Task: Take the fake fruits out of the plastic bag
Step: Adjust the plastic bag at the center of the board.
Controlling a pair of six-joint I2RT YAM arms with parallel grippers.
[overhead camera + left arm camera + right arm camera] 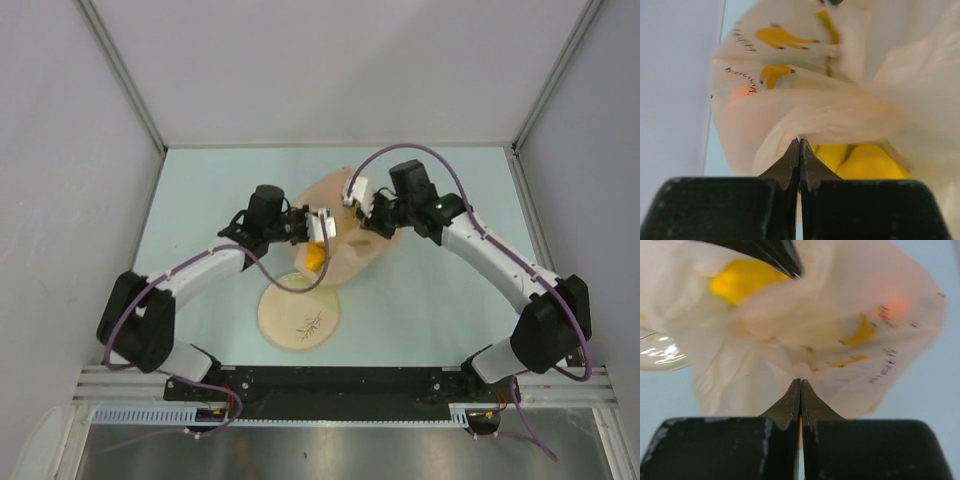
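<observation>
The plastic bag (350, 240) is peach-beige and crinkly, held up over the middle of the table between both grippers. My left gripper (324, 228) is shut on a fold of the bag's edge (805, 130). My right gripper (353, 198) is shut on another fold of the bag (805, 365). A yellow fake fruit (315, 256) shows at the bag's lower left; it sits just behind my left gripper (799, 143) in the left wrist view (862, 161). In the right wrist view it glows yellow (740, 280) through the film above my right gripper (800, 382). An orange glow (896, 307) shows through the bag. The other fruits are hidden.
The round cream plate (300, 316) with a twig drawing lies on the table just below the bag, in front of the left arm. Its edge shows at the left of the right wrist view (657, 354). Grey walls close in the table on three sides.
</observation>
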